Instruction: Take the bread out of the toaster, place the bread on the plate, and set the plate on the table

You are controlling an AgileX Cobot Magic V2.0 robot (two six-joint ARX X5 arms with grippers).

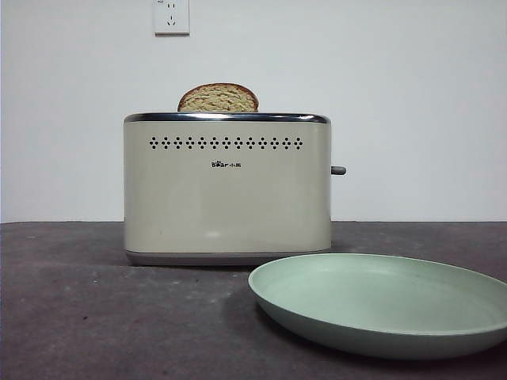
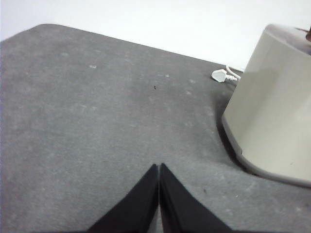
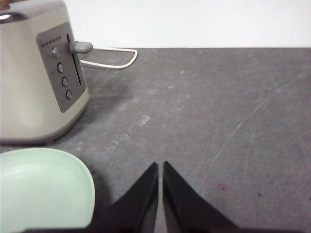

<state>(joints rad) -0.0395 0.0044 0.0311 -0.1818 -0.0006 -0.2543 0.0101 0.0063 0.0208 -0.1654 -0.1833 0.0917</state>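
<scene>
the bread (image 1: 218, 98) stands upright in the toaster (image 1: 227, 190), top poking out, easy to pinch. the plate (image 1: 380, 305) waits on the surface (image 1: 95, 317) beside it. both grippers, left (image 2: 159, 167) and right (image 3: 160, 166), hover apart, fingers closed, empty.

Lighting's soft and even on my feeds, slight glare along the toaster (image 1: 227, 190) rim, faint shadow beneath the plate (image 1: 380, 305).

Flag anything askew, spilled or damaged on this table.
Nothing stands out. The bread sits upright in the toaster, the plate lies flat and unspilled in front, and the toaster's loose plug merely rests behind it.
</scene>
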